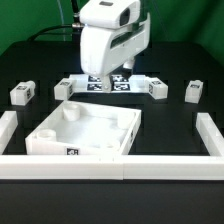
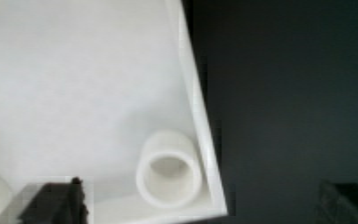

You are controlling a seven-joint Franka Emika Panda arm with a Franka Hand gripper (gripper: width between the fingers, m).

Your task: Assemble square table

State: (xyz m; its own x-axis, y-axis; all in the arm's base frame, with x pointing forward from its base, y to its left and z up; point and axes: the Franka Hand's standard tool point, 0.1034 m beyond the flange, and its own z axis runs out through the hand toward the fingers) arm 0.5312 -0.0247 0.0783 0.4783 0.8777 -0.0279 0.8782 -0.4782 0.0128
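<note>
The white square tabletop (image 1: 88,131) lies tray-side up near the front of the black table. Its raised rim and a round corner socket (image 2: 171,166) fill the wrist view. My gripper (image 1: 110,74) hangs above the tabletop's far side, open and holding nothing. In the wrist view the gripper (image 2: 204,203) straddles the tabletop's edge near that socket: one dark fingertip (image 2: 55,201) is over the white surface, the other over the bare black table. Several short white legs with tags lie in a row behind: one at the far left (image 1: 22,95), one at the far right (image 1: 195,92).
The marker board (image 1: 112,84) lies under the arm between two more legs (image 1: 64,88) (image 1: 155,88). Long white border walls stand at the exterior view's left (image 1: 8,130), right (image 1: 209,135) and along the front (image 1: 110,166).
</note>
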